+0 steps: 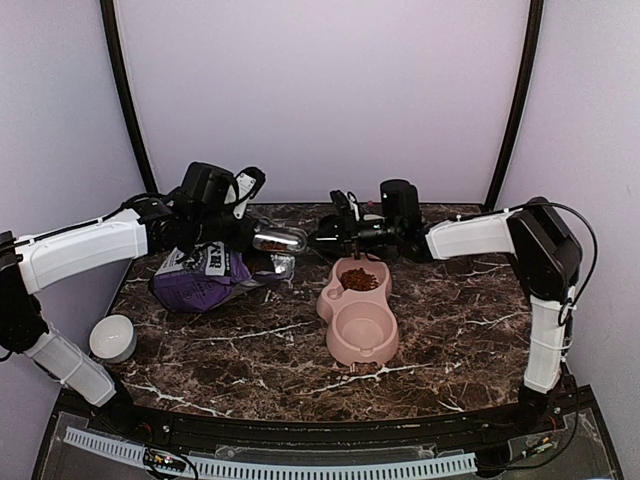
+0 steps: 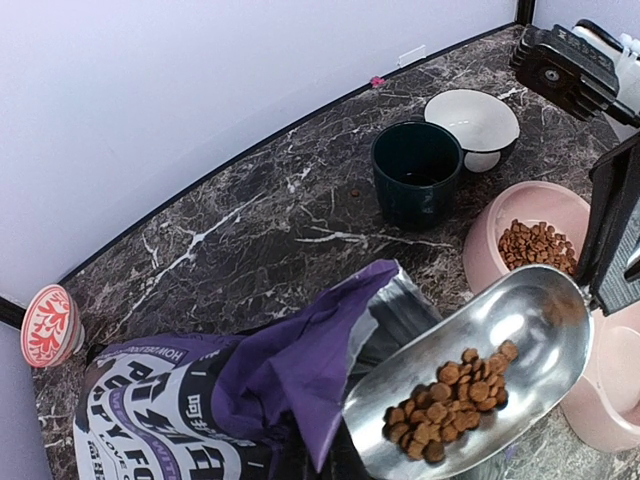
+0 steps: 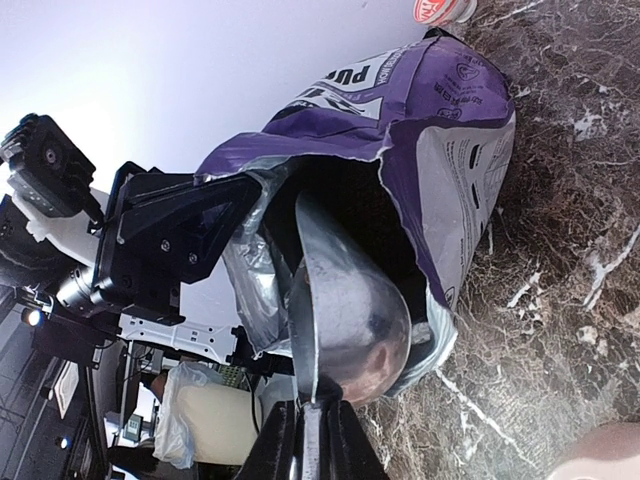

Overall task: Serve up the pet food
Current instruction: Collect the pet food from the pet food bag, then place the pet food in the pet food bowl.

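Observation:
My right gripper (image 1: 322, 240) is shut on the handle of a metal scoop (image 1: 280, 240). In the right wrist view its jaws (image 3: 310, 440) clamp the handle below the scoop (image 3: 350, 310). The scoop (image 2: 470, 370) is at the mouth of the purple bag (image 2: 200, 410) and holds a small heap of pet food (image 2: 450, 395). More pet food (image 1: 361, 279) lies in the far compartment of the pink double bowl (image 1: 345, 352); the near compartment is empty. My left gripper (image 1: 225, 235) holds the bag's (image 1: 200, 275) upper rim open; its fingers are hidden in its own view.
A dark green cup (image 2: 415, 170) and a white bowl (image 2: 472, 120) stand behind the pink bowl (image 2: 480, 250). Another white bowl (image 1: 112, 337) sits at the left front. A small red-patterned cup (image 2: 48, 325) stands by the wall behind the bag.

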Controlling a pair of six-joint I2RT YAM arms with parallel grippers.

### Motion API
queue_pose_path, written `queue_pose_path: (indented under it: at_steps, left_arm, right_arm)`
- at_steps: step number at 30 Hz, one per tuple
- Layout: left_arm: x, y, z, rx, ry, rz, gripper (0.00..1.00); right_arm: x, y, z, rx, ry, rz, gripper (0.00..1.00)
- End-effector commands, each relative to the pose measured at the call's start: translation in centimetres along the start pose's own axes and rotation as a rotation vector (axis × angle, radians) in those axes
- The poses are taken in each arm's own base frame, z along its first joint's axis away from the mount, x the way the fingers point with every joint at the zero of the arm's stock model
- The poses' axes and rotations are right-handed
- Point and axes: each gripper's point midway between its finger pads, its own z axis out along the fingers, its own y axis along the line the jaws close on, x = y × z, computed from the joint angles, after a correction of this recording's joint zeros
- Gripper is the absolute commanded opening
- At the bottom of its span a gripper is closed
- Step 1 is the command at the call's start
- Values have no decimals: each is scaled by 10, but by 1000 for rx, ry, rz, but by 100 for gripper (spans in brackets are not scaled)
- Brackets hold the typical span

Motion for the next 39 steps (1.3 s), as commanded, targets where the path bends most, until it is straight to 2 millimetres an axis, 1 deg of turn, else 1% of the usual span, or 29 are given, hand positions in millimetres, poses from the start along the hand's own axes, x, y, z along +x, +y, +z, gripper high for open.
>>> queue_pose_path:
  at_steps: [1,4,9,11,14,18,25,26,28,29,35,39]
  left_arm:
    - [-46,16,-28,-45,-176,-38,0]
    - [-45,17,-28,-54,-174,-38,0]
    - [-46,19,-29,-59,-176,-40,0]
    - [-46,19,-29,-57,-179,-39,0]
    - [-47,18,-31,-51,-187,-41,0]
    - [-49,17,-32,-44,-195,-44,0]
    - [-43,14,-28,-38,-176,-21,0]
    - [-42,14,-27,-38,-172,-16,0]
    - [-40,13,-25,-33,-166,-12,0]
    - [-40,12,-25,-29,-165,-10,0]
    - [-34,10,-18,-29,-144,-6,0]
    - [-27,0,-10,15,-116,-11,0]
  right_arm:
    - [-5,26,-18,-46,-20,-63,0]
    - [-5,27,-30,-31,-40,-67,0]
    - [-4,19,-56,19,-75,-65,0]
    - [-1,11,-68,46,-90,-54,0]
    - [0,6,-83,76,-113,-52,0]
    - [2,0,-101,111,-138,-47,0]
    - [8,-8,-128,188,-160,-40,0]
    - [9,-10,-132,208,-160,-41,0]
    - [12,-23,-139,258,-160,-25,0]
    - [10,-16,-146,273,-173,-46,0]
    - [10,-23,-166,420,-165,-91,0]
    - [10,-22,-172,475,-148,-113,0]
